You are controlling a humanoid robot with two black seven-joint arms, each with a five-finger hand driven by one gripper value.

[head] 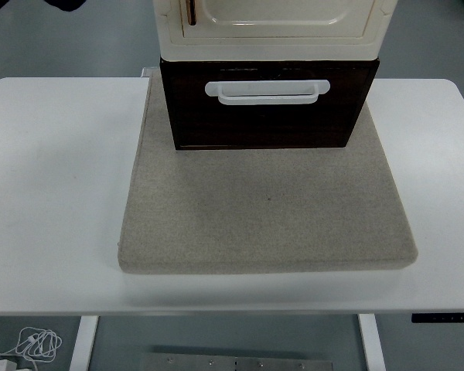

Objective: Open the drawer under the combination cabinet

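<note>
A square grey felt mat [267,209] lies on the white rectangular table [54,193], and everything else sits relative to it. At the mat's far edge stands the dark brown wooden drawer [267,116], closed flush with its frame, a white bar-shaped plastic handle [267,90] running across its upper front. Directly on top of the drawer rests the cream-coloured plastic cabinet [271,31], its door shut, with a thin brown handle [190,11] near the door's left side. A dark shape [31,6] shows beyond the mat's far left corner, most likely the robot's left arm. Neither robot hand appears, so their fingers cannot be judged.
</note>
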